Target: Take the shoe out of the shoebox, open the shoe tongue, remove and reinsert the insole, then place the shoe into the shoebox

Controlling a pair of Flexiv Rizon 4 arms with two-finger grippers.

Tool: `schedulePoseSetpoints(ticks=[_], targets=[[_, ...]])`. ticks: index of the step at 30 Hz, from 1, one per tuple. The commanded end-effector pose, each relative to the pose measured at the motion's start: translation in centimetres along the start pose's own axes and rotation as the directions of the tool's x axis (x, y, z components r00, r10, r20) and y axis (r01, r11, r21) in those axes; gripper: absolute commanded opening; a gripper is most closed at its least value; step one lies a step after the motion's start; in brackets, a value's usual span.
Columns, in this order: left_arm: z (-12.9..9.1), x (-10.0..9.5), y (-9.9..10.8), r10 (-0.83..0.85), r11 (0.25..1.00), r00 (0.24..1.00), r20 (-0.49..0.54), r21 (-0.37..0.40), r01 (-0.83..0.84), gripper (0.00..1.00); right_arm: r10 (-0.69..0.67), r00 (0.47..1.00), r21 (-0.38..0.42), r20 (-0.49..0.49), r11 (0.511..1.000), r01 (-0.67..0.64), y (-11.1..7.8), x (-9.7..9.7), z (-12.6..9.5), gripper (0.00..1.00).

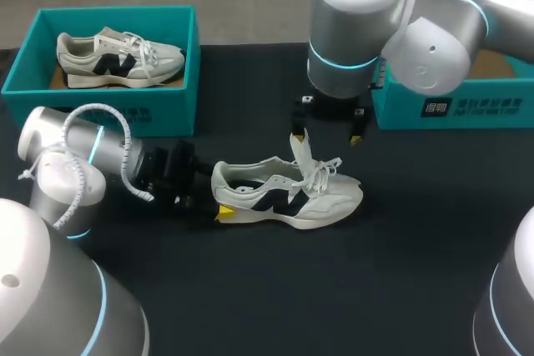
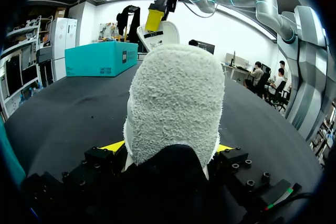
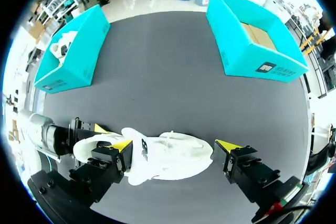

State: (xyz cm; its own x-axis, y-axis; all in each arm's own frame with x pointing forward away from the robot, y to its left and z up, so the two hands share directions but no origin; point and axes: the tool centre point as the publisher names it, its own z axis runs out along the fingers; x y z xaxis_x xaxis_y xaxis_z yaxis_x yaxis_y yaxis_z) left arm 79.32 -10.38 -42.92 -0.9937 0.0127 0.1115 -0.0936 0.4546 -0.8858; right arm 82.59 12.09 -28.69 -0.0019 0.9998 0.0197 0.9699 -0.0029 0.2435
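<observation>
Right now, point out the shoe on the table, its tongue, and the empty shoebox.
shoe (image 1: 288,199): head view, side panel at midfoot.
tongue (image 1: 298,146): head view, its raised upper end.
empty shoebox (image 1: 467,107): head view, front wall.

White sneaker upright mid-table, tongue seemingly raised; open teal shoebox beyond it.

1. The right gripper hangs over the black table, its two yellow-tipped fingers spread wide apart.
2. Under it lies the white shoe. One fingertip is over the heel half and the other is just past the toe. Neither touches the shoe.
3. The left gripper meets the shoe's heel and seems to clamp it, though only one yellow tip shows.
4. Well beyond the shoe stand two teal boxes. One shoebox holds a second pale shoe, and the other box shows a bare cardboard floor.
</observation>
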Motion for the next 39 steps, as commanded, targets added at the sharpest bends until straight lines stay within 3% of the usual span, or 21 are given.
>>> schedulePoseSetpoints(ticks=[1,5,7,8,22,23,24,25,27,29,33,34,35,36,39], targets=[[0.2,0.1,0.3,0.000,1.000,1.000,-0.002,-0.002,0.000,0.00,-0.233,0.969,-0.047,-0.081,0.972,0.230,0.2,0.6,-1.9,1.00],[0.2,0.1,0.3,0.000,1.000,1.000,-0.002,-0.002,0.000,0.00,-0.475,0.877,-0.031,-0.071,0.880,0.474,0.5,2.9,-2.8,1.00],[0.2,0.1,0.3,0.000,1.000,1.000,-0.002,-0.002,0.000,0.00,-0.526,0.848,-0.026,-0.063,0.851,0.525,0.5,3.7,-3.1,1.00],[0.2,0.1,0.3,0.000,1.000,1.000,-0.002,-0.002,0.000,0.00,-0.499,0.865,-0.029,-0.041,0.866,0.499,0.6,3.8,-3.2,1.00],[0.2,0.1,0.3,0.000,1.000,1.000,-0.002,-0.002,0.000,0.00,-0.499,0.865,-0.029,-0.041,0.866,0.499,0.6,3.8,-3.2,1.00],[0.2,0.1,0.3,0.000,1.000,1.000,-0.002,-0.002,0.000,0.00,-0.619,0.783,-0.066,-0.057,0.785,0.616,0.5,4.3,-3.1,1.00],[0.2,0.1,0.3,0.000,1.000,1.000,-0.002,-0.002,0.000,0.00,-0.674,0.736,-0.067,-0.059,0.739,0.671,0.4,4.6,-3.1,1.00],[0.2,0.1,0.3,0.000,1.000,1.000,-0.002,-0.002,0.000,0.00,-0.704,0.710,-0.044,-0.040,0.711,0.702,0.2,4.7,-3.2,1.00],[0.2,0.1,0.3,0.000,1.000,1.000,-0.002,-0.002,0.000,0.00,-0.813,0.582,0.002,-0.023,0.582,0.813,-0.1,5.3,-3.4,1.00],[0.2,0.1,0.3,0.000,1.000,1.000,-0.002,-0.002,0.000,0.00,-0.866,0.499,0.021,-0.008,0.499,0.866,-0.3,5.6,-3.7,1.00],[0.2,0.1,0.3,0.000,1.000,1.000,-0.002,-0.002,0.000,0.00,-0.906,0.424,0.082,-0.008,0.422,0.903,-0.9,6.0,-4.0,1.00],[0.2,0.1,0.3,0.000,1.000,1.000,-0.002,-0.002,0.000,0.00,-0.906,0.424,0.098,-0.007,0.422,0.901,-1.0,6.1,-4.0,0.80],[0.2,0.1,0.3,0.000,1.000,1.000,-0.002,-0.002,0.000,0.00,-0.913,0.407,0.102,-0.014,0.404,0.909,-1.3,6.4,-4.0,0.36],[0.2,0.1,0.3,0.000,1.000,1.000,-0.002,-0.002,0.000,0.00,-0.915,0.403,0.116,-0.010,0.399,0.910,-1.5,6.7,-4.0,0.02],[0.2,0.1,0.3,0.000,1.000,1.000,-0.002,-0.002,0.000,0.00,-0.918,0.395,0.124,-0.013,0.391,0.912,-2.0,7.2,-3.9,0.00]])
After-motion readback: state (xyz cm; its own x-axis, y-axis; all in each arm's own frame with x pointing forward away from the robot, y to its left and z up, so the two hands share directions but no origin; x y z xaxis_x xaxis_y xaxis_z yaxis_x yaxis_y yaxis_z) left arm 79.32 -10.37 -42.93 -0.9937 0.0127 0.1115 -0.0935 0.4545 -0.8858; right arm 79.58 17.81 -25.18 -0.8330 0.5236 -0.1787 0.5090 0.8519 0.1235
